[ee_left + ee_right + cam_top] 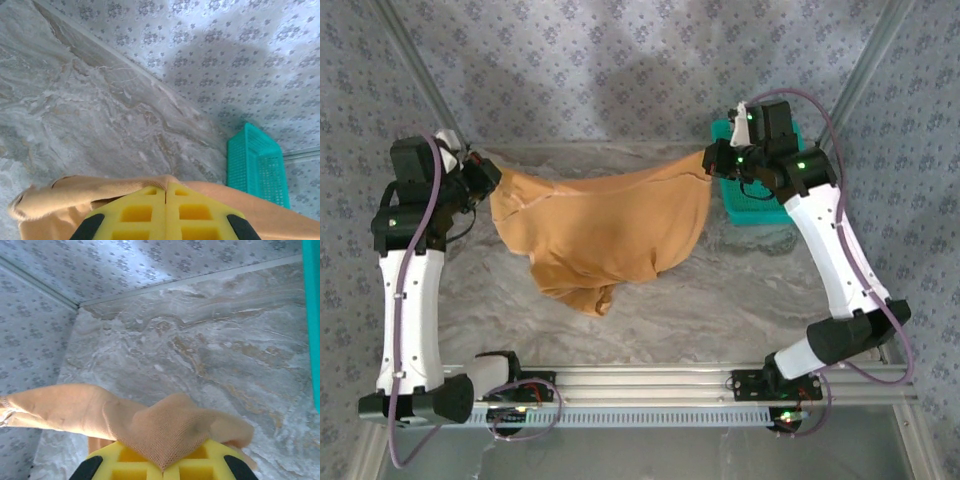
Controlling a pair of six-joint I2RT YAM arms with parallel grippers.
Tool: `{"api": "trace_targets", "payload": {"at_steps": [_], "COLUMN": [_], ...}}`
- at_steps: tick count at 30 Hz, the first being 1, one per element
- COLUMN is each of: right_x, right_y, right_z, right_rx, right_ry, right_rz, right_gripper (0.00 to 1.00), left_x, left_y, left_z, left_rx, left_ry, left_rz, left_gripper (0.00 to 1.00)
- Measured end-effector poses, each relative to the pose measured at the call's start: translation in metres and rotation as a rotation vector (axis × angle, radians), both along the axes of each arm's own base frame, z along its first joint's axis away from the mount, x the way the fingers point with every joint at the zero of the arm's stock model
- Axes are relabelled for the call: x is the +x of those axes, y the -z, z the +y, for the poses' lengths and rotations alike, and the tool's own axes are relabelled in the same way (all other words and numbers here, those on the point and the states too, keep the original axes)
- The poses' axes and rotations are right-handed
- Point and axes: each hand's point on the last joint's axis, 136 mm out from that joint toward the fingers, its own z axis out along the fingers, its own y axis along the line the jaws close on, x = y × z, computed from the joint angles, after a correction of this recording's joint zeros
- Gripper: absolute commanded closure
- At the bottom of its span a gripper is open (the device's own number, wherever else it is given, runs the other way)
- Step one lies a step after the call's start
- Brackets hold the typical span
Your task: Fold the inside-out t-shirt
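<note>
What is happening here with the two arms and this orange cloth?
The two arms are holding up the inside-out t-shirt between them. The left gripper is shut on its left end and the right gripper is shut on its right end, so the top edge runs stretched from one to the other while the rest sags toward the marble table. No fold is made yet. A teal basket stands by the right arm.
</note>
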Motion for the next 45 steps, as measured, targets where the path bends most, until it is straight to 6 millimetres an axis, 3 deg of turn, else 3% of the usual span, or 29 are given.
{"api": "trace_targets", "payload": {"at_steps": [5,8,12,16,21,24,27,29,31,33,35,37,38,39,40,43,45], "right_x": [-0.011,-0.029,-0.072,-0.120,-0.156,-0.162,-0.150,-0.131,-0.099,-0.059,-0.013,0.040,0.060,0.084,0.105,0.139,0.136], "right_y": [-0.012,-0.031,-0.080,-0.133,-0.183,-0.197,-0.193,-0.178,-0.147,-0.107,-0.060,-0.004,0.024,0.056,0.086,0.150,0.176], "right_z": [0.008,0.013,0.013,0.001,-0.011,-0.013,-0.013,-0.011,-0.005,0.002,0.007,0.010,0.010,0.009,0.008,0.003,0.000], "right_rx": [0.057,0.094,0.164,0.249,0.325,0.349,0.339,0.317,0.277,0.231,0.183,0.142,0.125,0.104,0.083,0.030,-0.008], "right_ry": [-0.040,-0.069,-0.119,-0.151,-0.176,-0.179,-0.148,-0.114,-0.075,-0.035,0.006,0.051,0.072,0.098,0.120,0.156,0.165], "right_rz": [-0.004,-0.040,-0.166,-0.326,-0.483,-0.534,-0.532,-0.502,-0.433,-0.342,-0.238,-0.116,-0.051,0.025,0.093,0.242,0.315], "right_gripper": [1.00,1.00,1.00,1.00,1.00,1.00,1.00,1.00,1.00,1.00,0.98,0.62,0.49,0.42,0.40,0.38,0.38], "left_x": [-0.015,-0.034,-0.080,-0.132,-0.185,-0.191,-0.167,-0.137,-0.088,-0.031,0.035,0.100,0.130,0.163,0.192,0.242,0.245], "left_y": [-0.026,-0.058,-0.117,-0.183,-0.245,-0.263,-0.261,-0.248,-0.218,-0.177,-0.121,-0.061,-0.028,0.012,0.052,0.146,0.187], "left_z": [0.000,0.001,0.004,0.007,0.008,0.008,0.009,0.009,0.008,0.010,0.013,0.016,0.018,0.020,0.022,0.028,0.031], "left_rx": [-0.031,-0.042,-0.042,-0.036,-0.017,-0.001,0.012,0.022,0.034,0.053,0.078,0.100,0.111,0.122,0.134,0.162,0.187], "left_ry": [-0.016,-0.032,-0.060,-0.082,-0.087,-0.091,-0.089,-0.079,-0.064,-0.056,-0.047,-0.038,-0.034,-0.030,-0.025,-0.019,-0.028], "left_rz": [-0.068,-0.159,-0.345,-0.551,-0.755,-0.805,-0.782,-0.729,-0.629,-0.500,-0.339,-0.184,-0.106,-0.014,0.074,0.286,0.402], "left_gripper": [1.00,1.00,1.00,1.00,1.00,1.00,1.00,1.00,1.00,1.00,1.00,1.00,0.94,0.63,0.45,0.28,0.26]}}
